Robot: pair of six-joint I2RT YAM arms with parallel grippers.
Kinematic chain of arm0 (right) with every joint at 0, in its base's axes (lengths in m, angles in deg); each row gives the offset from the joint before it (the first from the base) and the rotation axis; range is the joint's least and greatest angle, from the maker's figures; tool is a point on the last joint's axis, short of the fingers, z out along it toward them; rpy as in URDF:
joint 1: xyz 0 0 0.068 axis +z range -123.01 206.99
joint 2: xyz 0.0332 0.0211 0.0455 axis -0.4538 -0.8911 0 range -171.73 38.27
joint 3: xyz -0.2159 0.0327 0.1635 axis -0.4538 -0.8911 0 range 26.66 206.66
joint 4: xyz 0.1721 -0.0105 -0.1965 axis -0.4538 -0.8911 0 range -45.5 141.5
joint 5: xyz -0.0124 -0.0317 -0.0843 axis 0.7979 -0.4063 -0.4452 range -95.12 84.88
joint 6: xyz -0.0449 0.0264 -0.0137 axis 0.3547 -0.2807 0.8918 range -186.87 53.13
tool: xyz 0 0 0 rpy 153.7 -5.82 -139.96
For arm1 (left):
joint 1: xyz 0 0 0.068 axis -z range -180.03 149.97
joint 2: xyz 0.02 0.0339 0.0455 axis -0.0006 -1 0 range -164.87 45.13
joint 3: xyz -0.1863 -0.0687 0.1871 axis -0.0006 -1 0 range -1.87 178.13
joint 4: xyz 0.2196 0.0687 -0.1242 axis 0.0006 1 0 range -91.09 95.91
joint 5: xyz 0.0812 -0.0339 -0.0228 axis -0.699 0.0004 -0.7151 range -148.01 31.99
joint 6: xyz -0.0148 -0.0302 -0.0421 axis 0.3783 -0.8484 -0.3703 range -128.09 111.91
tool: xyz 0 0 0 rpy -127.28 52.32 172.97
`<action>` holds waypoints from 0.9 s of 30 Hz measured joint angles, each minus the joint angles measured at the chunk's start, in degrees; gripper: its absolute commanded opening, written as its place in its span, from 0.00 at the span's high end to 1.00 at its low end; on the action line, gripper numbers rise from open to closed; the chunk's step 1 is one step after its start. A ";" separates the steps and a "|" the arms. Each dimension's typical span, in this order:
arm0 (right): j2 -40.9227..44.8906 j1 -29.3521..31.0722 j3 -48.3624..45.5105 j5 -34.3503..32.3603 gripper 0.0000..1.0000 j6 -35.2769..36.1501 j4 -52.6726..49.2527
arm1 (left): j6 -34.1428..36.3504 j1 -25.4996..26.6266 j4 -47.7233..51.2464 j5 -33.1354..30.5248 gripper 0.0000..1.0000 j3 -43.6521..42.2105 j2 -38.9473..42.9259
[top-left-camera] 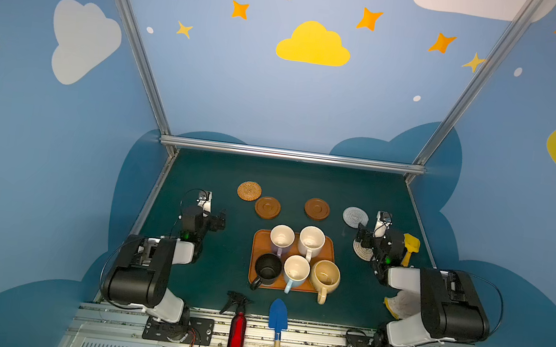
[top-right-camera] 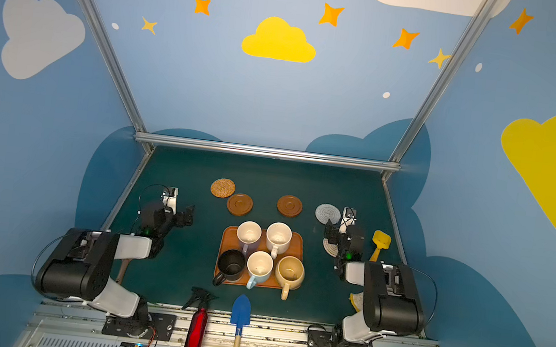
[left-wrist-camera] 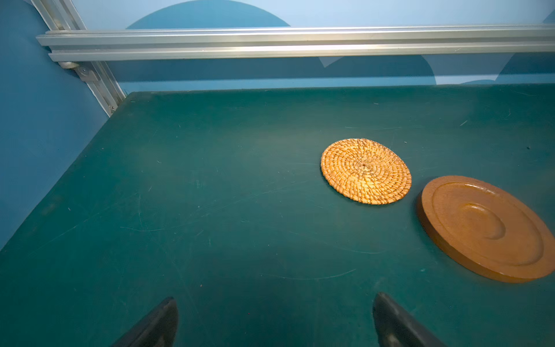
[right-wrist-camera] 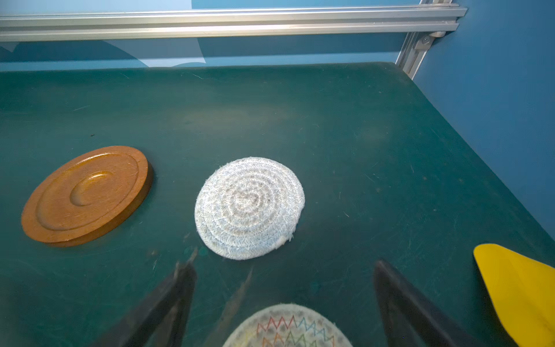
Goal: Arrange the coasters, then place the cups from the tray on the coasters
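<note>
Five cups stand on the orange-brown tray (top-left-camera: 259, 238): lilac (top-left-camera: 282, 239), cream-white (top-left-camera: 311, 240), black (top-left-camera: 267, 269), light blue (top-left-camera: 296, 271), tan (top-left-camera: 325, 276). Behind it lie the coasters: rattan (top-left-camera: 249, 191) (left-wrist-camera: 365, 171), two brown wooden ones (top-left-camera: 267, 207) (top-left-camera: 316, 209), grey-white rope (top-left-camera: 354, 216) (right-wrist-camera: 249, 207). A beige rope coaster (top-left-camera: 362, 251) (right-wrist-camera: 288, 327) lies under my right gripper (top-left-camera: 361, 239) (right-wrist-camera: 283, 264), which is open and empty. My left gripper (top-left-camera: 219, 219) (left-wrist-camera: 275, 297) hovers open over bare mat, left of the tray.
A red spray bottle (top-left-camera: 236, 333) and a blue trowel (top-left-camera: 278, 324) lie at the front edge. A yellow scoop (top-left-camera: 410, 246) (right-wrist-camera: 519, 288) and a white-yellow cloth (top-left-camera: 402, 304) sit by the right arm. An aluminium rail (top-left-camera: 291, 154) bounds the back.
</note>
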 measured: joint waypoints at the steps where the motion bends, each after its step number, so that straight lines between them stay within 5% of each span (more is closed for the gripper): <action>1: 0.00 0.00 0.00 0.02 0.07 0.00 -0.04 | 0.00 0.00 0.00 0.00 0.00 0.00 0.00; 27: 0.00 -0.20 0.00 0.44 0.03 0.13 -0.15 | -0.07 -0.52 0.00 0.70 0.00 0.00 0.00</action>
